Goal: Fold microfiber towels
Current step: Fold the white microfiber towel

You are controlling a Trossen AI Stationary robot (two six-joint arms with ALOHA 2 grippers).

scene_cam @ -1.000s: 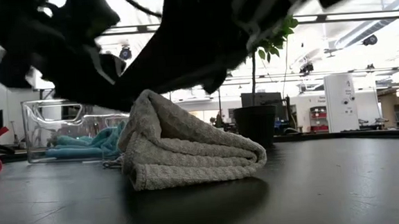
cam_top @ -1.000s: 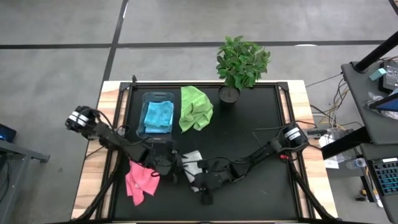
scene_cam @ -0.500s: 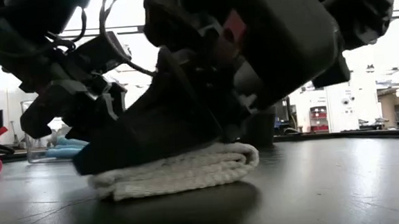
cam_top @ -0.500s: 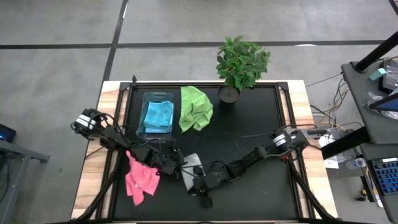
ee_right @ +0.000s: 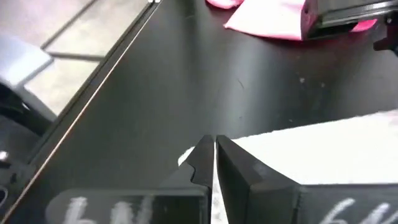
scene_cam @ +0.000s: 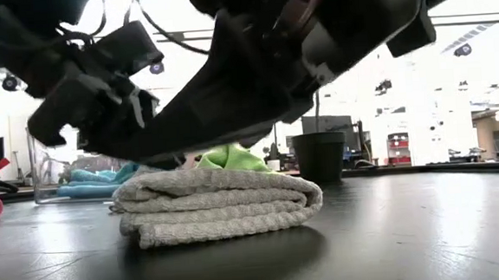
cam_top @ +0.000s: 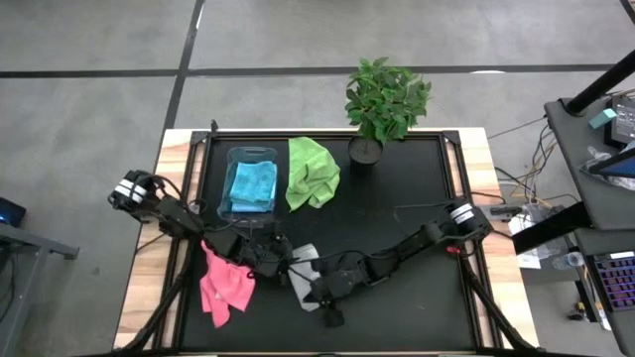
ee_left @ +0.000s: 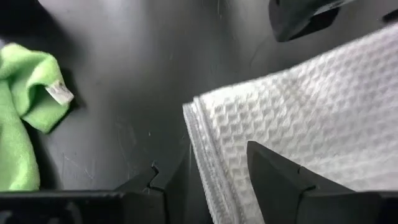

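Hovering low over folded grey-white towel (scene_cam: 219, 203) — left tool (ee_left: 205, 180) parted, right tool (ee_right: 214, 155) closed.

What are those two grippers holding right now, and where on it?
Nothing that I can see. The left gripper straddles an edge of the folded pale grey-white waffle towel, jaws apart; the shut right gripper hovers above it.

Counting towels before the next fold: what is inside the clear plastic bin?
The clear plastic bin holds light blue towel, loosely folded. From above it looks like one bundle; whether a second cloth lies beneath it is covered.
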